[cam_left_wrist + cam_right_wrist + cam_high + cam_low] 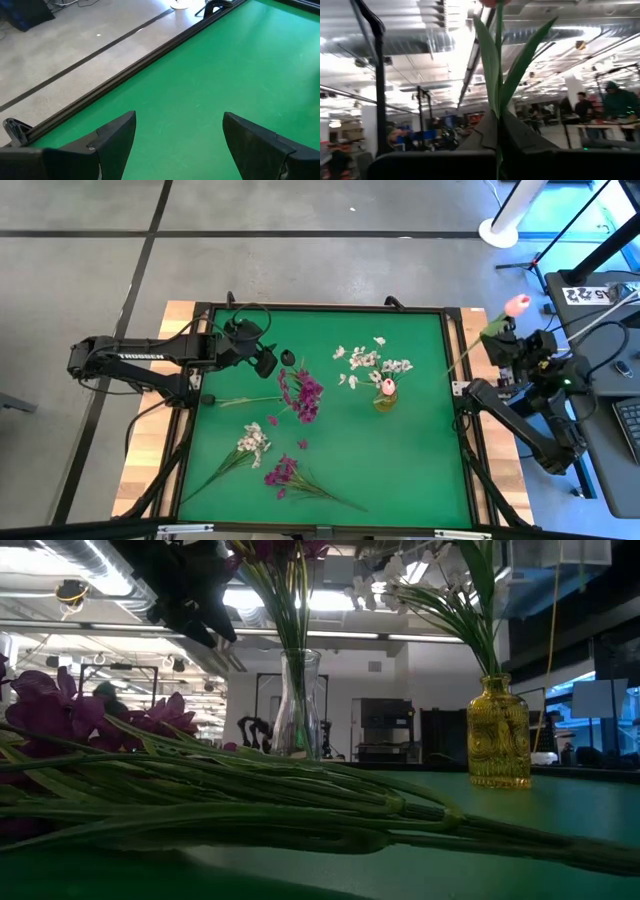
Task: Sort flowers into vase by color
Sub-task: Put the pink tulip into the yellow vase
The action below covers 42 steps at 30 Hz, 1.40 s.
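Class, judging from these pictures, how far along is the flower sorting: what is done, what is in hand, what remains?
Done: white blossoms and a pink bud stand in the yellow vase; magenta stems stand in the clear vase.
In hand: the right gripper, shut, holds a pink tulip beyond the table's right edge.
Left: a white spray and a magenta spray lie on the mat. The left gripper is open.

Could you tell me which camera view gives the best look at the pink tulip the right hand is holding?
The high view: the pink tulip shows bud, leaves and stem beyond the table's right edge. The right wrist view shows only stem and leaves; the others miss it.
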Available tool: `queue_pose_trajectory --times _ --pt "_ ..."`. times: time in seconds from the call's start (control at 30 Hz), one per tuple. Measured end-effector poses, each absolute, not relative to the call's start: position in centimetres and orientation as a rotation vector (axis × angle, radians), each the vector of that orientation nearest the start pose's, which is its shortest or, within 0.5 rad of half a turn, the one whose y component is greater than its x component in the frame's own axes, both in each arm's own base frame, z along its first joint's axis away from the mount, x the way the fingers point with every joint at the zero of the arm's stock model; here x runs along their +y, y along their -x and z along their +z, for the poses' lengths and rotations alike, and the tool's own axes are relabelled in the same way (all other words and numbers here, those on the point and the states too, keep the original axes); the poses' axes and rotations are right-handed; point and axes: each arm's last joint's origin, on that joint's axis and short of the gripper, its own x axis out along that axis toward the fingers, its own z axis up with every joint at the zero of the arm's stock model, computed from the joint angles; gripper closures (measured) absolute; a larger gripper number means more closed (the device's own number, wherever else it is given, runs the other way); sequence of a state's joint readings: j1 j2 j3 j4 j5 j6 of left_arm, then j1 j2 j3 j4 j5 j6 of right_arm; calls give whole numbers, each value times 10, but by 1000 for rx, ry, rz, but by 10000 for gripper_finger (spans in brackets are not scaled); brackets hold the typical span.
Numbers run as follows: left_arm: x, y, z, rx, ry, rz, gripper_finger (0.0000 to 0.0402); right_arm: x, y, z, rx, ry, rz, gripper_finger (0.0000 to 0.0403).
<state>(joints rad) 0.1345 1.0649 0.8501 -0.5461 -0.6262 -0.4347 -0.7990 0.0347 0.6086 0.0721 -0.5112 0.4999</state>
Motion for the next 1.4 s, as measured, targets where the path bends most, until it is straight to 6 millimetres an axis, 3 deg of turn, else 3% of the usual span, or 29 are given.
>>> queue_pose_trajectory --times 0.3,0.53,0.87,1.2,1.4 --pt "45 -205 277 606 155 873 109 4 -19 334 -690 -83 43 402" --pt "46 -204 277 613 135 897 109 -14 -35 305 -662 -166 -2 403" --pt "46 -204 277 610 138 899 109 -16 -37 297 -705 -154 6 403" --pt "46 -205 278 602 141 898 109 -35 -52 264 -646 -196 -114 403" --pt "46 -205 278 601 141 898 109 -33 -50 268 -687 -165 -106 403"
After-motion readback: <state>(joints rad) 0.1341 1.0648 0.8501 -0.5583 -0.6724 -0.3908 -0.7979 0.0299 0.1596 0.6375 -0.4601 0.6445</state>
